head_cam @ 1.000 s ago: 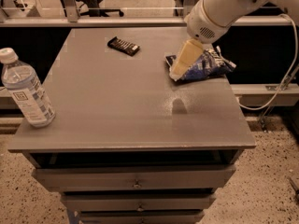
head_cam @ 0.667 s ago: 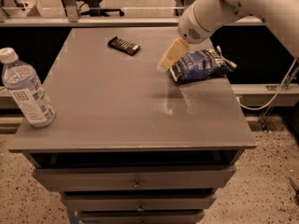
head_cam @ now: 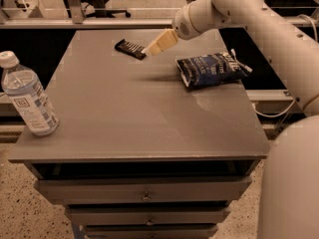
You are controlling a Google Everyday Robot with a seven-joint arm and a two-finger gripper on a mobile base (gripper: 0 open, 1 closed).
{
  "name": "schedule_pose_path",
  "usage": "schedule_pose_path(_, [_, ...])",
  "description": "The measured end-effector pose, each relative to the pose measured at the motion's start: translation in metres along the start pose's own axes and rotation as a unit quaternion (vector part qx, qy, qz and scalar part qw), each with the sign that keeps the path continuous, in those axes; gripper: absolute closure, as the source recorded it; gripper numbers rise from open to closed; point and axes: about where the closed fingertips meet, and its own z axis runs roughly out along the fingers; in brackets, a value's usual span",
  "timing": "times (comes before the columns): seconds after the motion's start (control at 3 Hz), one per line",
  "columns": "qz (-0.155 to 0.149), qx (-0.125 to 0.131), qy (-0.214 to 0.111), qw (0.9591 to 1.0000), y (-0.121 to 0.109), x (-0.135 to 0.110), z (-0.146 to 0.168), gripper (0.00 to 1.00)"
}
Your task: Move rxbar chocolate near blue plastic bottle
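The rxbar chocolate (head_cam: 130, 49) is a small flat black bar lying at the far side of the grey table (head_cam: 139, 118), left of centre. The blue plastic bottle (head_cam: 28, 95) stands upright at the table's front left corner, clear with a white cap and a white-and-blue label. My gripper (head_cam: 152, 48) reaches in from the upper right on a white arm, with its pale fingers pointing down-left. Its tips are just right of the bar's right end, well above the table. Nothing shows in its grasp.
A crinkled blue snack bag (head_cam: 211, 68) lies at the table's right side, below the arm. Drawers (head_cam: 144, 195) sit under the tabletop. A rail and chair legs stand behind the table. A white robot part (head_cam: 291, 183) fills the lower right corner.
The gripper has moved left and away from the blue snack bag, across the table's far side, and now sits next to the black bar. The bar, bag and bottle have not moved.
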Motion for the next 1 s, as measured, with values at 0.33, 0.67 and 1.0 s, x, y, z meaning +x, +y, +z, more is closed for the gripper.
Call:
schedule_pose_path(0.33, [0.026,-0.004,-0.027,0.9993,-0.01,-0.019,0.036,0.0])
schedule_pose_path(0.67, [0.05,-0.011,-0.033,0.9981,-0.013,-0.024,0.073,0.0])
schedule_pose_path(1.0, [0.069,-0.014,-0.03,0.997,-0.015,-0.019,0.121,0.0])
